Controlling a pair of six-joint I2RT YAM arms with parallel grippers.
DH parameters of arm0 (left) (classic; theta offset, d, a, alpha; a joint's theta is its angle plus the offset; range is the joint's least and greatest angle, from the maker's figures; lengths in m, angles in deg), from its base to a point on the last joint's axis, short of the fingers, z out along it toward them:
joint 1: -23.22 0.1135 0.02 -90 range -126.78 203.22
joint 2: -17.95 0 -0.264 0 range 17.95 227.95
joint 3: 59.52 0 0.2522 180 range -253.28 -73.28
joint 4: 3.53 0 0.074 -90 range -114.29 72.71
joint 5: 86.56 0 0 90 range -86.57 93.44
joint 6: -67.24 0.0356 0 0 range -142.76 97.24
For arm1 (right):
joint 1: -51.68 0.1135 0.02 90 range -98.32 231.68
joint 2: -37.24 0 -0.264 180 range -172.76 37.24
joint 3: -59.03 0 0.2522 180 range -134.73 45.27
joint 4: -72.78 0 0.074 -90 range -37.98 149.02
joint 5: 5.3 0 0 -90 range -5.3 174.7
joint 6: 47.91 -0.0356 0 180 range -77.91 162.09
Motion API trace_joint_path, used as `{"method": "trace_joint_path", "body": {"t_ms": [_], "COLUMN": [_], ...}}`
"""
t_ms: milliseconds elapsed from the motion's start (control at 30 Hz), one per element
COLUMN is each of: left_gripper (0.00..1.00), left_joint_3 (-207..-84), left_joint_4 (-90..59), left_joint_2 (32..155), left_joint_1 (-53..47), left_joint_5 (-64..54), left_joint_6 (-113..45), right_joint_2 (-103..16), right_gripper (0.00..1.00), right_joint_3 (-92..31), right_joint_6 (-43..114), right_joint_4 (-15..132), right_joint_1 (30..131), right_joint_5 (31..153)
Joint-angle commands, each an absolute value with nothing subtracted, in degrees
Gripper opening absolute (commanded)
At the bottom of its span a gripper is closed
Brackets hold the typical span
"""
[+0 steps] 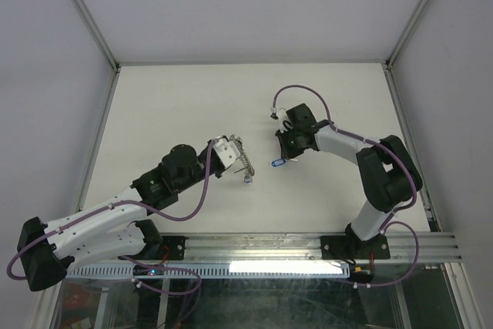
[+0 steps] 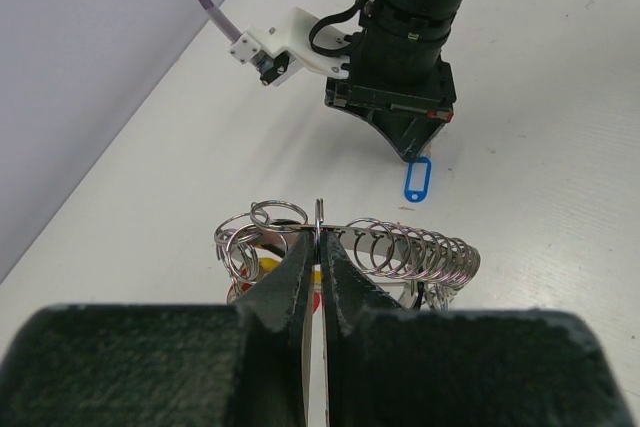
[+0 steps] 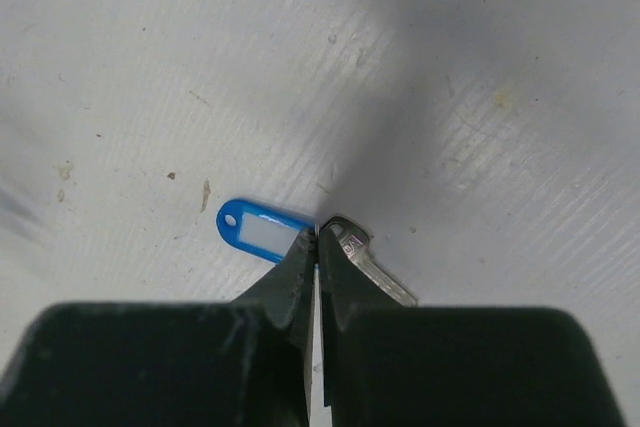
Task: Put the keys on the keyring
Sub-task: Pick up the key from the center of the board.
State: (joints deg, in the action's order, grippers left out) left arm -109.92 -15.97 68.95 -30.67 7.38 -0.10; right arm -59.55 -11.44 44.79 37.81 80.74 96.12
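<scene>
My left gripper (image 1: 236, 146) is shut on the keyring (image 1: 244, 162), a silvery coil of many rings. In the left wrist view the fingertips (image 2: 320, 239) pinch its thin edge, and the coil (image 2: 420, 250) spreads to both sides. Yellow (image 2: 262, 265) and red (image 2: 322, 299) tags show under it. My right gripper (image 1: 284, 159) points down at the table and is shut on a key. In the right wrist view its tips (image 3: 317, 233) pinch the small link between the blue tag (image 3: 256, 230) and the silver key blade (image 3: 378, 269). The blue tag also shows in the left wrist view (image 2: 417, 179).
The white table (image 1: 177, 105) has upright frame posts at its back corners and grey walls at left and right. The aluminium rail (image 1: 308, 248) with the arm bases runs along the near edge. A purple cable (image 1: 300, 92) loops above the right wrist.
</scene>
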Motion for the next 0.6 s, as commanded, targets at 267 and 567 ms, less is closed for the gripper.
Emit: {"method": "trace_joint_path", "body": {"t_ms": [267,567], "left_gripper": [0.0,0.0], "left_joint_3": [-109.51,-110.27], "left_joint_4": [-9.99,-8.28], "left_joint_2": [68.04,68.84], "left_joint_1": [-29.91,-29.88], "left_joint_5": [6.87,8.36], "left_joint_6": [-0.92,-1.84], "right_joint_2": [-41.46,-26.31], "right_gripper": [0.0,0.0], "right_joint_3": [-9.7,-5.06], "right_joint_6": [49.45,54.63], "right_joint_4": [41.24,44.74], "right_joint_1": [80.6,84.19], "right_joint_5": [98.42,101.74]}}
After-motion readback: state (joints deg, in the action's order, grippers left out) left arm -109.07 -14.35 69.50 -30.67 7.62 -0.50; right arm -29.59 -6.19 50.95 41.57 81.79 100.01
